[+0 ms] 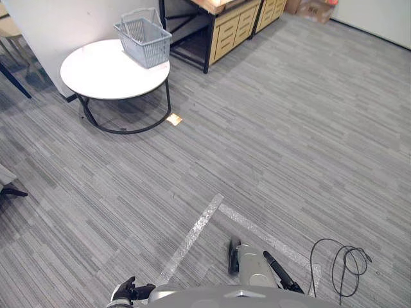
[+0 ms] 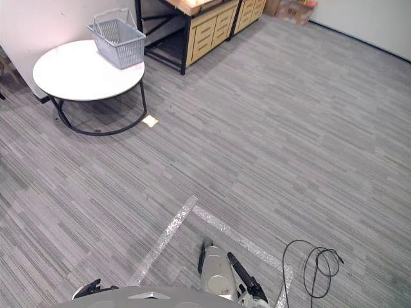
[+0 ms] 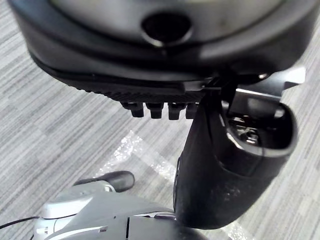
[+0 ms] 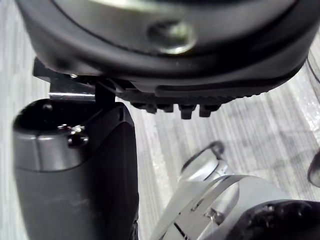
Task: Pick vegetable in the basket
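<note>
dark against grey carpet (image 1: 270, 141), my left hand (image 3: 215, 175) hangs low at my side, seen from its own wrist: thumb standing out thick and loose, fingers (image 3: 150, 110) a short relaxed row under the palm, closed on nothing. my right hand (image 4: 75, 180) hangs the same way on the other side, thumb out, fingers (image 4: 182, 110) slack in a row, also holding nothing.

on the carpet just ahead of me, two strips of clear, shiny tape (image 1: 192, 234) meet at an angle.

well apart from both hands, ahead and to my left, stands a round white table (image 1: 96, 74) on a black bent-tube frame. the basket (image 1: 146, 42), pale grey plastic with slotted walls, sits on the far right part of the tabletop, close to the rim. it stands upright, mouth up, handle raised above the rim, and is turned so that one corner faces me. which of its sides is the longer i cannot tell from this distance, and what lies inside it i cannot tell either.

a small tan tag (image 1: 174, 119) lies on the carpet just beside the table's frame, on the side nearer me.

behind the table is a white wall (image 1: 58, 25). to the right of the basket stands a black-framed desk (image 1: 209, 38), with a light wooden drawer cabinet (image 1: 234, 29) under it. a cardboard box (image 1: 314, 9) sits on the floor at the far right; any print on it is too small to read.
</note>
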